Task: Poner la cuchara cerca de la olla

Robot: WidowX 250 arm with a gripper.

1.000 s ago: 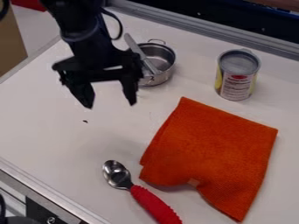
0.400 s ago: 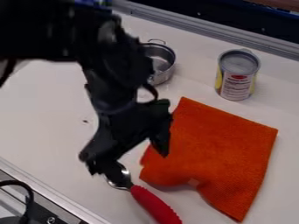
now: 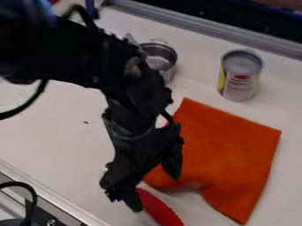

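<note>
Hanging end effector (image 3: 156,193), spread over spoon (image 3: 158,209)

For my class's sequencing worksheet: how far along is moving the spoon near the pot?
Nothing looks finished: the red-handled spoon lies well away from the metal pot. Under way: the open gripper is at the spoon, apparently for grasping. Left: gripping, carrying, setting down.

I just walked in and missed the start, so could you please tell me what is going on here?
The robot's hand is down over the red-handled spoon, fingers apart, with no visible grip on it. The spoon lies on the white surface beside an orange cloth. The metal pot that it is meant to end up near is farther back, so the spoon has not been placed there yet.
</note>
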